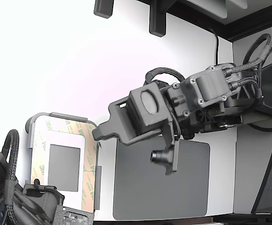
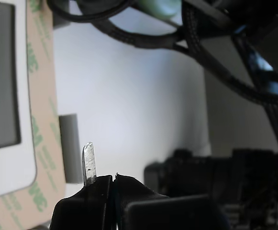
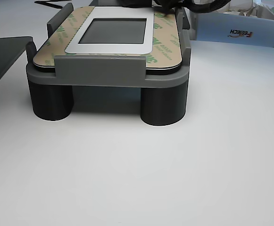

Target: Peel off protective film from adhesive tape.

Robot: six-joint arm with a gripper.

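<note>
The protective film (image 1: 65, 125) (image 2: 43, 143) (image 3: 47, 52) is a tan liner with green 3M logos. It lies flat as a border around a small grey rectangle (image 1: 64, 167) (image 3: 118, 30) in the grey tray (image 1: 61, 116) (image 3: 108, 75). The adhesive tape beneath it is hidden. In the exterior view my gripper (image 1: 95, 134) hovers just beyond the tray's right wall. Its black fingertips (image 2: 100, 189) are shut in the wrist view (image 2: 112, 179). A thin silvery blade (image 2: 89, 163) sticks up from one of them. No film shows between the jaws.
A large dark grey pad (image 1: 159, 187) (image 3: 0, 52) lies to the exterior view's right of the tray, under my arm. A second arm with cables (image 1: 14, 197) sits at the lower left corner. A white box (image 3: 236, 30) stands behind the tray.
</note>
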